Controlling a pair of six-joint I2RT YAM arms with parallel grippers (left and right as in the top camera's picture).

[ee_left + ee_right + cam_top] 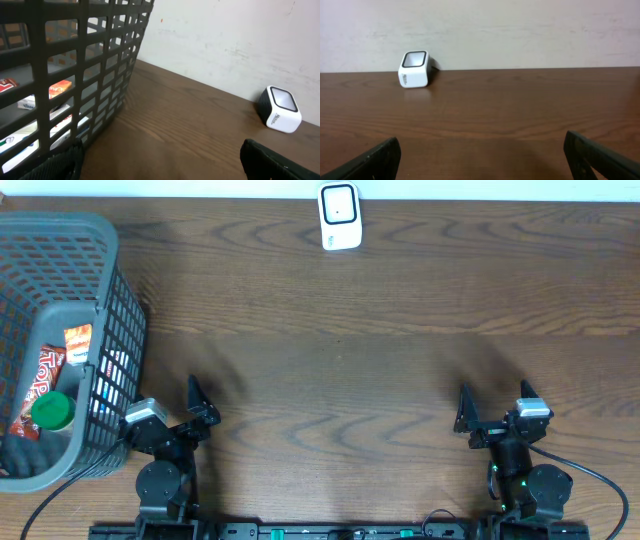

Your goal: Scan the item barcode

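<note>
Station condition: we find a wooden table point(330, 380) with a dark grey mesh basket point(125, 330) at its left end and a white barcode scanner point(340, 216) at the middle of the far edge, close to the wall.

Goods: the items for scanning all lie inside the basket. We note a red packet point(40, 385) along the left side, a green-lidded container point(52, 412) just beside its lower end, and an orange and white box point(78, 340) further back. Through the mesh wall the left wrist view shows more white, red and blue packaging; we cannot read any label or locate a barcode.

Scanner: it stands alone, its dark window facing up and forward, well apart from the basket and from both arms.

Left gripper point(161, 161): fingers spread wide, nothing between them. It sits at the near edge, just beside the basket's right wall, and one finger shows against the mesh.

Right gripper point(485, 160): fingers likewise spread wide and empty, high over bare wood at the near right, facing the scanner from well away.
</note>
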